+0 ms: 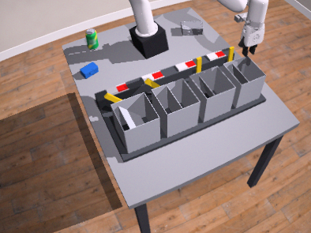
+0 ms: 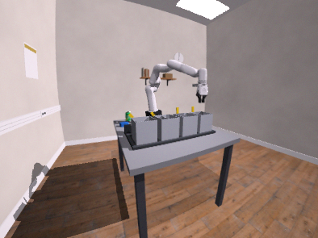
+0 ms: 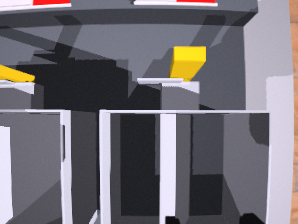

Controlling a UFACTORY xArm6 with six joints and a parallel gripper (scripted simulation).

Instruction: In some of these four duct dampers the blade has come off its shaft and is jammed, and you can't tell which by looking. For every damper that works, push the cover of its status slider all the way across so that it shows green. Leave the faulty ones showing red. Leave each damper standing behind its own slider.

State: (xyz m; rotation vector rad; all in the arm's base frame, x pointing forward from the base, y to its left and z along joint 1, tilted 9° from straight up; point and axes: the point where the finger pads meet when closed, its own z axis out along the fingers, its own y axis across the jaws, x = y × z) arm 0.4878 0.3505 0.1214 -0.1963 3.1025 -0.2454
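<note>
Four open grey duct dampers (image 1: 178, 122) (image 2: 169, 129) (image 3: 66, 165) stand in a row on the worktop (image 1: 213, 153) (image 2: 186, 154). Partly spread, empty jaws (image 1: 249, 50) (image 2: 201, 98) hang above the end damper. Behind, all four status sliders (image 1: 170, 71) (image 3: 175, 2) show red.

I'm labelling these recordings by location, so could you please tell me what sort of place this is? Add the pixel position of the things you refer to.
Probably a small lab or workshop room: a robot arm (image 1: 141, 13) (image 2: 152, 100) on a table (image 1: 166, 173) (image 2: 182, 156), a wall rail with sockets (image 2: 30, 117) and ceiling light panels (image 2: 202, 3).
</note>
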